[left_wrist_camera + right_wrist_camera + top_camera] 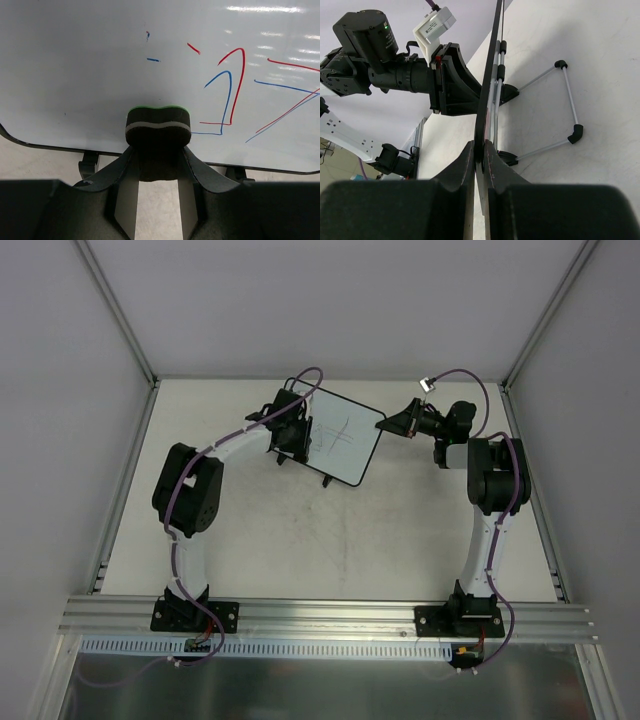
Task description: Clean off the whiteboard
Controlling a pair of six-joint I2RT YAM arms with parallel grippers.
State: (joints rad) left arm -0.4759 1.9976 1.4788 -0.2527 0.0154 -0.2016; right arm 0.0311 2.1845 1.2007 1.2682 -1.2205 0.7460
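We see the whiteboard (pixel 345 445) standing far back on the counter (pixel 250 540) — our right jaws clamp its edge, our left jaws pinch an eraser (pixel 158 127) against its face, beside red and blue pen lines (pixel 230 90).

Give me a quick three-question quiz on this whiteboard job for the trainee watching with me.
1. True or false: the whiteboard lies flat on its back.
2. What does the left gripper hold? A a marker; B an eraser; C nothing.
3. Which pen colours show on the board's face in the left wrist view?
Key: 1 false; it stands propped up, with the right gripper shut on its edge. 2 B. 3 red and blue lines.
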